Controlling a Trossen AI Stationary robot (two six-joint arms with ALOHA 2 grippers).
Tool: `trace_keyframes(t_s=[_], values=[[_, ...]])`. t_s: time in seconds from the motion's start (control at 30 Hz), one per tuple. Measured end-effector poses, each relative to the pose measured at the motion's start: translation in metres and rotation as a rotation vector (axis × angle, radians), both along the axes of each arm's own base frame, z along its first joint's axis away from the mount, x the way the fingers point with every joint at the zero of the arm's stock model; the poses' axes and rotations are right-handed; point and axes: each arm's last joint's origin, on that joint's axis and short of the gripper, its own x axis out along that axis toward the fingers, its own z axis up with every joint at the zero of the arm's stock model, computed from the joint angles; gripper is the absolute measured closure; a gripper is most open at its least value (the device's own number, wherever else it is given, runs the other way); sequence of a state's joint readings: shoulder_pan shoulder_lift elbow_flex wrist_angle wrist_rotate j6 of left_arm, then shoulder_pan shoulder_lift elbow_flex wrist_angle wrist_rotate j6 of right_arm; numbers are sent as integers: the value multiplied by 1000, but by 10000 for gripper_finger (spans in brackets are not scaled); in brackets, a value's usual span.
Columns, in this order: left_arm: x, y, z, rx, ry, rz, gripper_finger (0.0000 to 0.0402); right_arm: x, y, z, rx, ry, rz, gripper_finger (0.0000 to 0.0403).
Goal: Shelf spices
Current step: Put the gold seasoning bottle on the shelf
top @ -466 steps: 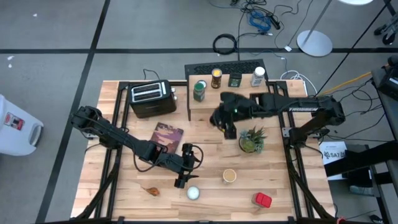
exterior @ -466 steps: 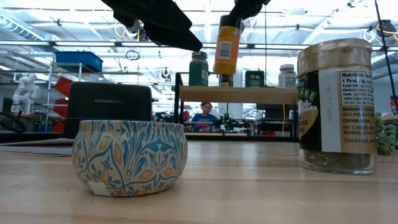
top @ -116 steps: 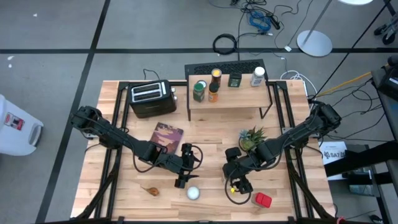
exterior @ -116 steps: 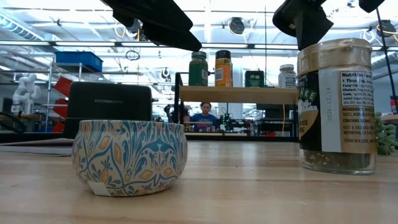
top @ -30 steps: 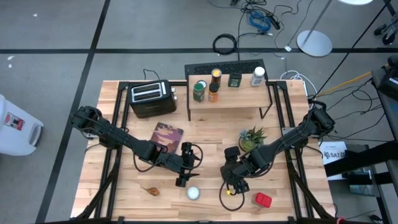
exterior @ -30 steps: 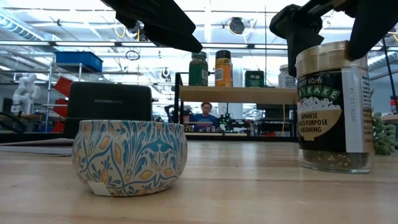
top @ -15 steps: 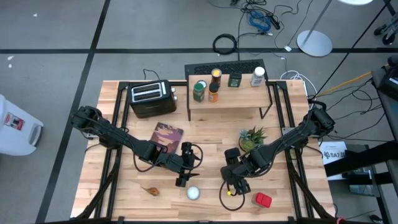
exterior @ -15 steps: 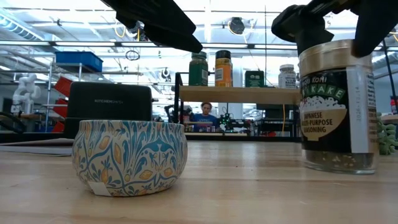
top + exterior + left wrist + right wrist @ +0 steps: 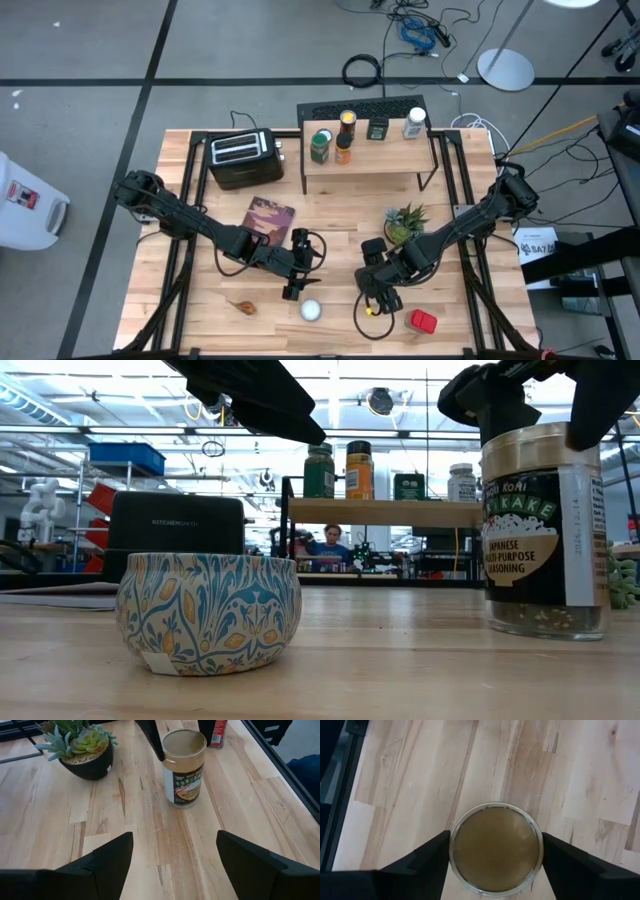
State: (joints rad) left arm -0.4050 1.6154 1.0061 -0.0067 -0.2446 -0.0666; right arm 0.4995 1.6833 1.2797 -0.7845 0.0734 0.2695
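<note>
A spice jar with a tan lid stands upright on the table near the front, right of centre; it also shows in the low view and the left wrist view. My right gripper is above it, pointing down, shut on its lid. My left gripper is open and empty, hovering left of the jar. The shelf at the back holds several spice jars on its wooden top. A patterned tin and a red tin rest on the table near the front edge. My right gripper pinches the jar's tan lid by its rim between its two fingers, one on each side. The fingers come from above, pointing down. The jar stays upright with its base on the table.
A black toaster stands at the back left, a reddish book lies left of centre, and a potted plant stands just behind the jar. A small orange thing lies near the front edge. Black frame rails run along the table's sides.
The tan-lidded jar has turned slightly between my right gripper's fingers, staying upright on the table.
</note>
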Motion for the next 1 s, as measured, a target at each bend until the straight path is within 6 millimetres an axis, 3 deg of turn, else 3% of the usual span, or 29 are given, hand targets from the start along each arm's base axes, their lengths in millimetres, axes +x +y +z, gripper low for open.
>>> trace_keyframes(t_s=[0.47,1.0], values=[[0,0,0,0,0,0,104,-2,-1,2,-10,-2,4,139],[0,0,0,0,0,1,104,-18,-17,36,-21,-94,-31,139]])
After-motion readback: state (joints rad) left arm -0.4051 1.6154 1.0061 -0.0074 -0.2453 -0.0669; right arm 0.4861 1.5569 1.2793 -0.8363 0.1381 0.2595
